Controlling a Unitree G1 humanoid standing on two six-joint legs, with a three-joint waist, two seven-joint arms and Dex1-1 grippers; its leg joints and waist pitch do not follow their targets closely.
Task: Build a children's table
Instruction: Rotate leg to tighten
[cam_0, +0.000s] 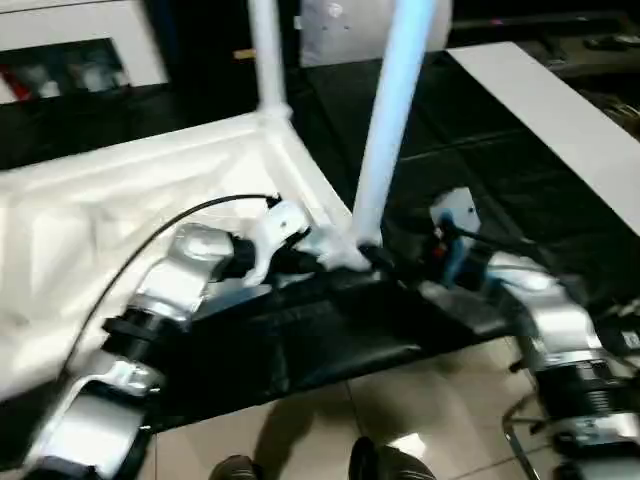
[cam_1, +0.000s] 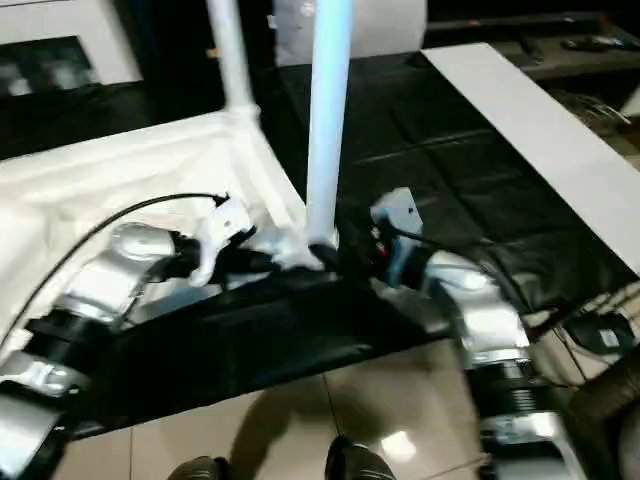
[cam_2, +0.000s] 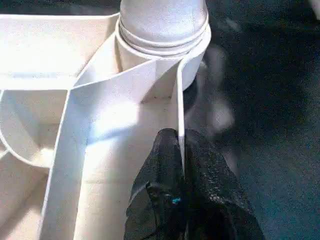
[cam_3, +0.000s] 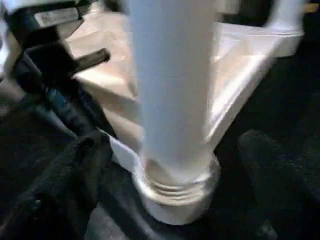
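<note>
The children's table top lies upside down on a black mat, ribbed underside up. Two white legs stand in its corner sockets: one at the far corner, one at the near corner. My left gripper is shut on the thin rim wall of the top, just beside the near socket. My right gripper is open, one black finger on each side of the near leg's base, with a gap between them and the leg. The left gripper reaches that same corner from the other side.
The black mat ends at a tiled floor close to my feet. A long white board lies on the mat at the back right. A white cabinet stands at the back left.
</note>
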